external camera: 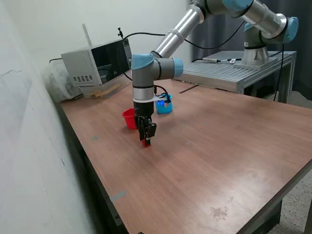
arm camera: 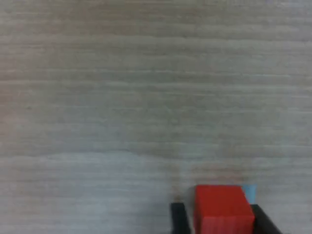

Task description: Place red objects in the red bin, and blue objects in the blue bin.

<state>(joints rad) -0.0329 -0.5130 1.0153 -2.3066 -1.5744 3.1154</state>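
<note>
Gripper (external camera: pixel 146 141) clamps red cube (arm camera: pixel 223 208) — bare table (external camera: pixel 219 146) around.

Partly hidden and cropped items

The blue cup (external camera: pixel 165 107) is partly hidden by the arm; the red cube (arm camera: pixel 223 209) is cropped by the wrist view's edge.

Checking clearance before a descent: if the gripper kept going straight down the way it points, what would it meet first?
Probably the wooden table. The gripper points down with a red cube between its fingers, and nothing else shows beneath; the gap is unclear.
</note>
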